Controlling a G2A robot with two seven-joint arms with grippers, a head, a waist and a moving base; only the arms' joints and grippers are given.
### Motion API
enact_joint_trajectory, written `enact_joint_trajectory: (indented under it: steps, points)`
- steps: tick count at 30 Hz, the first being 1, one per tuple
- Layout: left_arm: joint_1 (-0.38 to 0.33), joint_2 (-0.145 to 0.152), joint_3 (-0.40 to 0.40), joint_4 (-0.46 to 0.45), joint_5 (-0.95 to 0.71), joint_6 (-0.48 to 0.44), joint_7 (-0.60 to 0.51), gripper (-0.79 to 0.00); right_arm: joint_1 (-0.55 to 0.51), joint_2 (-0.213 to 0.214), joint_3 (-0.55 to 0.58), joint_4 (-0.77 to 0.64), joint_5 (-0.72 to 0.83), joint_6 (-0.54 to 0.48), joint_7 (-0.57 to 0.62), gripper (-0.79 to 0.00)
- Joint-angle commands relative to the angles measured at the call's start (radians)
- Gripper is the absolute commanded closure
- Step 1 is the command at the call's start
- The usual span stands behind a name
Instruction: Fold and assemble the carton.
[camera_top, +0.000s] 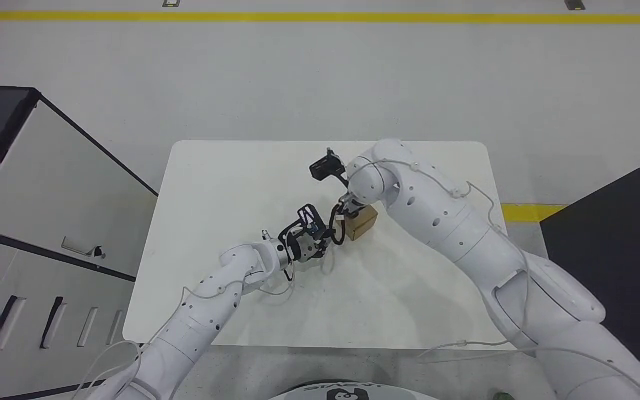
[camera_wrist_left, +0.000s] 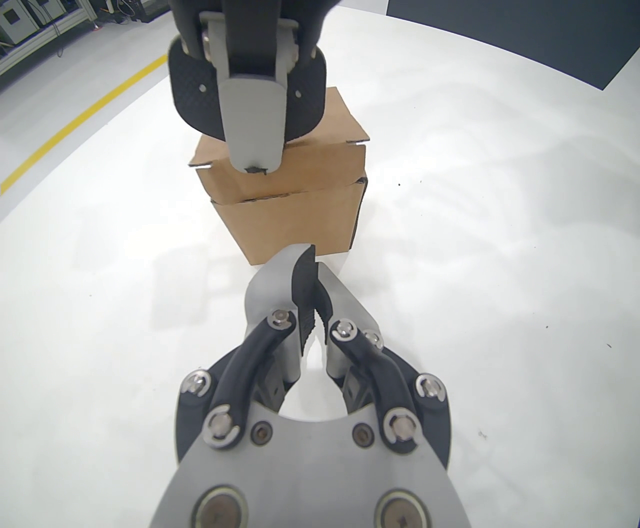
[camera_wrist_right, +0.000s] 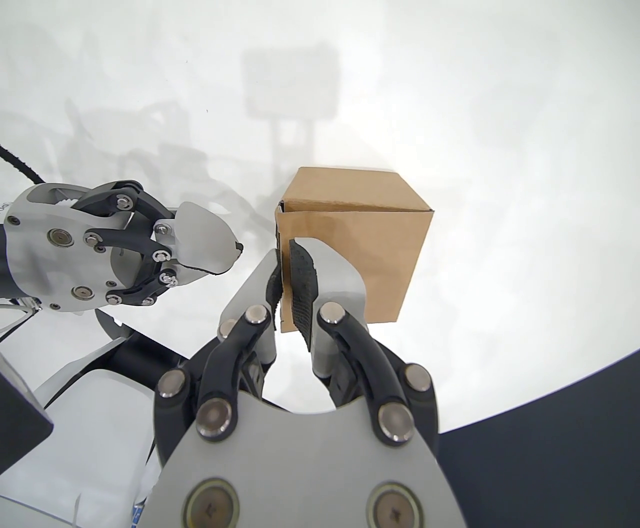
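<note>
One carton (camera_top: 362, 220) stands near the middle of the table (camera_top: 230, 200), its lid flap (camera_wrist_left: 310, 170) not fully tucked. The right gripper (camera_wrist_right: 292, 280) pinches the flap edge. The left gripper (camera_wrist_left: 312, 285), closed and empty, sits just beside the front wall. Brace that wall, then press the flap down squarely.

**Top view.** You look down from above both arms onto the whole white table (camera_top: 420, 290), from well off. The carton (camera_top: 362, 220) lies near the table's middle.

**Left wrist view.** You look along the left gripper (camera_wrist_left: 311, 272), low across the tabletop and close to the carton's side. The right gripper (camera_wrist_left: 252, 165) sits on the carton's upper edge, facing you.

**Right wrist view.** You look steeply down past the right gripper onto the carton, very near.

Each wrist view takes in the other arm's gripper, and all three views share the carton.
</note>
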Motion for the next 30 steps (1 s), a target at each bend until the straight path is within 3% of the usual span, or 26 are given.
enact_joint_trajectory:
  steps: [1, 17, 19, 25, 30]
  points:
    - [0.0, 0.0, 0.0, 0.0, 0.0, 0.0, 0.0, 0.0, -0.002, 0.0, 0.003, -0.003, -0.004, 0.002, 0.001, -0.191]
    - [0.0, 0.0, 0.0, 0.0, 0.0, 0.0, 0.0, 0.0, -0.02, 0.0, 0.012, -0.044, -0.074, 0.023, 0.035, -0.185]
    - [0.0, 0.0, 0.0, 0.0, 0.0, 0.0, 0.0, 0.0, -0.022, -0.001, 0.012, -0.046, -0.08, 0.022, 0.037, -0.163]
    - [0.0, 0.0, 0.0, 0.0, 0.0, 0.0, 0.0, 0.0, -0.025, -0.004, 0.017, -0.046, -0.091, 0.02, 0.037, -0.003]
    - [0.0, 0.0, 0.0, 0.0, 0.0, 0.0, 0.0, 0.0, -0.027, -0.008, 0.022, -0.043, -0.096, 0.017, 0.038, 0.0]
